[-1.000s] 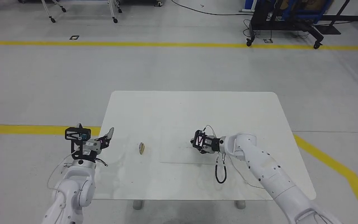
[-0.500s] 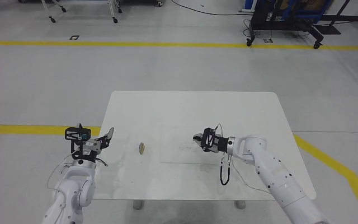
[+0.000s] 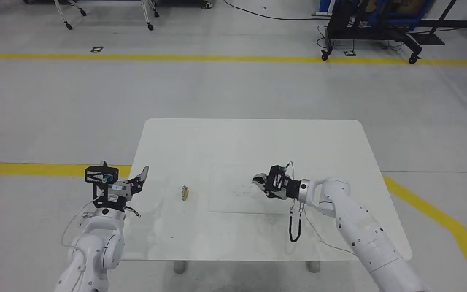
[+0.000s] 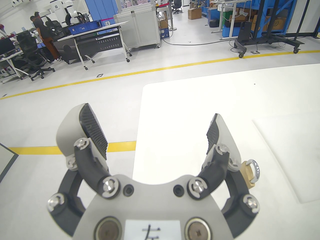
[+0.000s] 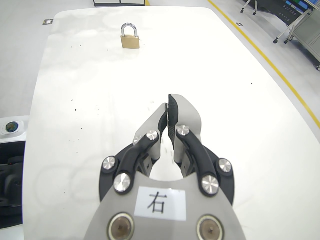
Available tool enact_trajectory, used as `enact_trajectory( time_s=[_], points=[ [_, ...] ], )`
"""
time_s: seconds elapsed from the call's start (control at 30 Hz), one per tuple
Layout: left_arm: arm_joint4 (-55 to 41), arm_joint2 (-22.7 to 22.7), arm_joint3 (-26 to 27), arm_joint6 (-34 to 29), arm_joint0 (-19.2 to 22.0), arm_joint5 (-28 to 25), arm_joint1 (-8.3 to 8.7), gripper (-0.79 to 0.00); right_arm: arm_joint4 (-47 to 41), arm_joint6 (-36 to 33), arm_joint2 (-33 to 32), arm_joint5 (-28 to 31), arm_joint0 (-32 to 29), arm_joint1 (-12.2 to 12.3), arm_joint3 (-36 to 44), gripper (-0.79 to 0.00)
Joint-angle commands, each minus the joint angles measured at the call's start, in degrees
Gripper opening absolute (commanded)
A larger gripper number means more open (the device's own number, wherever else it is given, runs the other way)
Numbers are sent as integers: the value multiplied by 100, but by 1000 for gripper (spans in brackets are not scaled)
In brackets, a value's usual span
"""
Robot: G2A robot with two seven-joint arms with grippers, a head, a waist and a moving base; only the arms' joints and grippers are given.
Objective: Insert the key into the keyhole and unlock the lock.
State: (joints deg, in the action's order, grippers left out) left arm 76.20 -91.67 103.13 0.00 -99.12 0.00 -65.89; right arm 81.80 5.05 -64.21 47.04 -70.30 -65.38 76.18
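A brass padlock (image 3: 184, 193) with a steel shackle lies on the white table (image 3: 248, 139), left of the middle. In the right wrist view the padlock (image 5: 129, 37) is well ahead of my right gripper (image 5: 167, 103). That gripper is shut, pads pressed together, and no key shows between them. From the top, the right gripper (image 3: 257, 179) hovers near the table's centre, pointing toward the padlock. My left gripper (image 3: 142, 175) stands open at the table's left edge. In its own wrist view the left gripper (image 4: 157, 131) holds nothing, and the padlock (image 4: 250, 173) peeks from behind one finger.
A black cable loop (image 3: 293, 223) hangs from the right forearm over the front of the table. A faint rectangular sheet (image 4: 282, 156) lies on the tabletop's middle. Small dark specks (image 5: 75, 109) dot the surface. Open floor surrounds the table.
The right arm's wrist has drawn back to the right and levelled out, lifting its shut gripper from the table surface. The left arm and the padlock have not moved.
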Motion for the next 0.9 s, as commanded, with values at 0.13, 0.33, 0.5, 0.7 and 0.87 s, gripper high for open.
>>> enact_trajectory(
  time_s=[0.13, 0.33, 0.5, 0.7, 0.87],
  points=[
    [0, 0, 0, 0, 0, 0, 0, 0, -864, 1174, 33, 519, 152, -60, -426, -785],
    [0, 0, 0, 0, 0, 0, 0, 0, -1379, 2371, 495, 1096, 505, -165, -1078, -785],
    [297, -104, 90, 416, -58, 420, -12, 0, -1578, 3227, 1044, 1096, 681, -95, -1231, -785],
    [-2685, -361, 221, -1052, -92, -2086, 37, 0, -1578, 3227, 1044, 1096, 681, -95, -1231, -785],
    [-6554, -380, -193, -4477, 629, -3080, 205, 0, -1578, 3227, 1044, 1096, 681, -95, -1231, -785]
  ],
)
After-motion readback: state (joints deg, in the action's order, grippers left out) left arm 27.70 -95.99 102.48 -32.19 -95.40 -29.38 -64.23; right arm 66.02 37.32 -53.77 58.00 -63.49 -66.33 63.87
